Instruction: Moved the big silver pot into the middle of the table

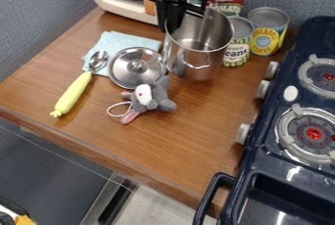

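While my gripper (pixel 169 26) is at far L of the pot (pixel 180 61), it's holding the rim; weak grip might tip it onto toy (pixel 153 97).

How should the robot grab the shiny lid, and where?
Probably by the little knob in the middle of the lid, coming straight down from above. The knob faces up and sticks out from the wide, round lid, and the stuffed toy crowds the edge.
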You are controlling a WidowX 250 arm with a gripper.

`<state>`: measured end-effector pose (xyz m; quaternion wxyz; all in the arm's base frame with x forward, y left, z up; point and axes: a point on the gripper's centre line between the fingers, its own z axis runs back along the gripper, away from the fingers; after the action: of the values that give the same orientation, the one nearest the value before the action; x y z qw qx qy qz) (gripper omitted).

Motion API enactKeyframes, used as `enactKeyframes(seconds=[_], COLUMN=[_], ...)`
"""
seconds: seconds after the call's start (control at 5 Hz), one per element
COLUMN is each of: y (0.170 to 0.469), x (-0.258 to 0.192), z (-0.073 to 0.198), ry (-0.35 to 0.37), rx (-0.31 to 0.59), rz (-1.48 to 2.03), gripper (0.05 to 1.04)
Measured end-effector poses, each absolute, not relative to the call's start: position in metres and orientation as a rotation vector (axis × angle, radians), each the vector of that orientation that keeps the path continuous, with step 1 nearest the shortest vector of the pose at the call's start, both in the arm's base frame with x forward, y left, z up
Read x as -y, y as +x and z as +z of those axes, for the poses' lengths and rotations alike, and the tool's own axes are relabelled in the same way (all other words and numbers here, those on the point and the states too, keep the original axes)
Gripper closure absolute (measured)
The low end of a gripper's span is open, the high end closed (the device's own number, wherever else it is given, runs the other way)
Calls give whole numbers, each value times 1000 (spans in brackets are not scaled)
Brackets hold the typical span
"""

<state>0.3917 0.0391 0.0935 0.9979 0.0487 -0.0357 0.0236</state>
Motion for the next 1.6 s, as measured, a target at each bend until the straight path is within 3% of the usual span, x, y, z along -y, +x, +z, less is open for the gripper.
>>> enactKeyframes(seconds=[0.2, 0.6, 0.8, 1.2, 1.6], y=[383, 375, 368, 358, 345], x=[-38, -37, -32, -29, -17], z=[94, 97, 87, 81, 69], ry=[150, 268, 213, 23, -47], rx=[35, 56, 30, 68, 48], rz=[282, 723, 894, 1106, 1101], gripper=[1018, 1018, 1018, 1018, 1018])
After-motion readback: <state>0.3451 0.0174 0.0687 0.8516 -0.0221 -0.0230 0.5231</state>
